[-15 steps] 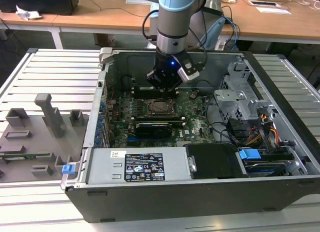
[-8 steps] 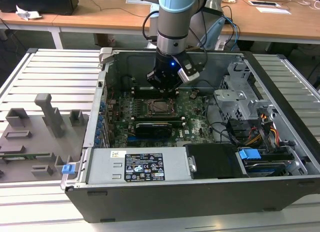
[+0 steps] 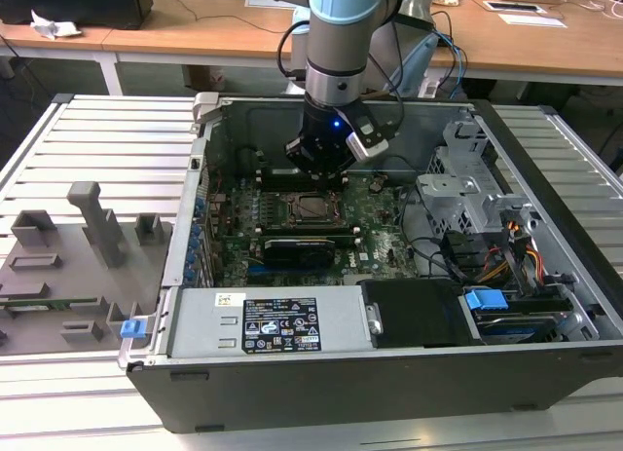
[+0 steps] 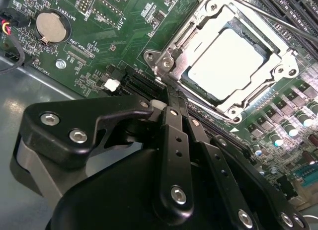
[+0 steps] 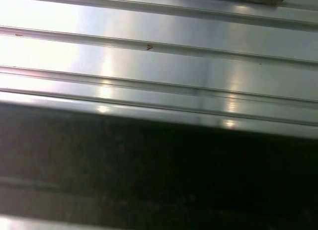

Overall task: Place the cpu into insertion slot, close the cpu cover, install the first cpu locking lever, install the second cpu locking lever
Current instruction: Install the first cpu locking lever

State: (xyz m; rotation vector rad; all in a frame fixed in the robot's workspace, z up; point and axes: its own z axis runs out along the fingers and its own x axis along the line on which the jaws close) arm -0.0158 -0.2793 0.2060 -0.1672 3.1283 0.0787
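Cpu (image 4: 231, 62) sat in insertion slot (image 4: 272, 50), cpu cover (image 4: 175, 51) down. Gripper (image 4: 168, 93) pressed together, empty, touching cover's corner. You needed steady lever contact.

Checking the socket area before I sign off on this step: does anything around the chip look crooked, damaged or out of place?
Nothing stands out. In the second wrist view the cpu lies flat and square inside the insertion slot, with the cpu cover down around it. The gripper sits beside the socket's corner, and the green board near it looks undamaged.

A ribbed metal table (image 3: 97, 130) carries the open computer case (image 3: 389, 363) and grey fixtures (image 3: 88, 227).
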